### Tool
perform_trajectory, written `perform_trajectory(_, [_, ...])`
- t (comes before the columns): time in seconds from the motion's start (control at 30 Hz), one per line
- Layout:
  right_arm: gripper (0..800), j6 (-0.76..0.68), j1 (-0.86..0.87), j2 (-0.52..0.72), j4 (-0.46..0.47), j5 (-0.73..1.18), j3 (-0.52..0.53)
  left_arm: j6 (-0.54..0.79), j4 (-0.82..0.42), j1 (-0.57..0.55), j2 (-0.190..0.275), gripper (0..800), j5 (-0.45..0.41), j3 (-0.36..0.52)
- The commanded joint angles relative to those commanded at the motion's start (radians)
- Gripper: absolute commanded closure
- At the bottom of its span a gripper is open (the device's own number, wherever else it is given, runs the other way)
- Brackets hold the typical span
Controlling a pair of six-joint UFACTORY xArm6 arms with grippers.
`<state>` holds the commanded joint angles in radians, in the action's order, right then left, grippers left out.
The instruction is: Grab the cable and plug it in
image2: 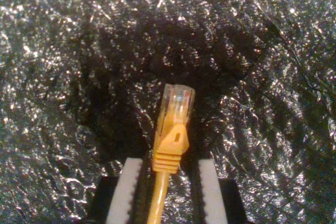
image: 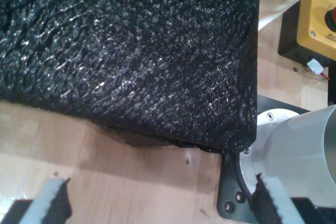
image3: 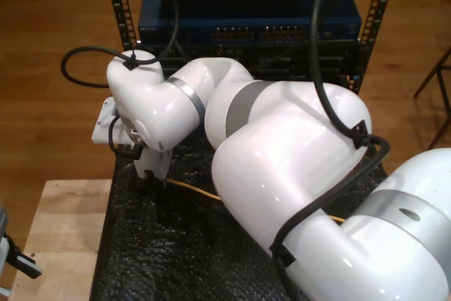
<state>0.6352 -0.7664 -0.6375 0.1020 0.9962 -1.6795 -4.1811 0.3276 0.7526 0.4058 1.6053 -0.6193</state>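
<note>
While my second gripper (image2: 168, 195) hangs over the black bubbled mat (image2: 68, 77), the cable (image2: 170, 145) lies right between its two white ridged fingers (image2: 126, 190). The clear plug (image2: 177, 100) at the tip points away from the gripper, with the yellow-orange boot behind it and the thin cord running back between the pads. The fingers stand narrow, just beside the cord on either side, but I cannot tell whether they actually press it.

In the exterior view the large white arm (image3: 282, 153) reaches from the near right across the mat toward the far left, and its wrist (image3: 148, 156) ends low over the mat at the exterior view's left. The yellow-orange cable (image3: 194, 189) trails from under that wrist toward the right and passes beneath the arm. Beyond the mat, at the far side, a blue rack unit (image3: 246, 5) with a row of ports sits between two perforated black uprights.

My first gripper (image: 157, 203) hovers over a pale wooden table (image: 131, 182), its foam-tipped fingers (image: 50, 200) spread wide with nothing between them. Ahead of it lies the edge of the black mat (image: 131, 51), and beside that stands a silvery arm base (image: 294, 150) on a black plate. Farther off sits a yellow button box (image: 317, 22).
</note>
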Motion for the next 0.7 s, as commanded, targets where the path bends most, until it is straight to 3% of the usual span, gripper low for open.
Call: perform_trajectory(0.7, [627, 0.0, -0.005, 0.0, -0.005, 0.002, 0.002, 0.0, 0.0, 0.0, 0.0, 0, 0.0, 0.0])
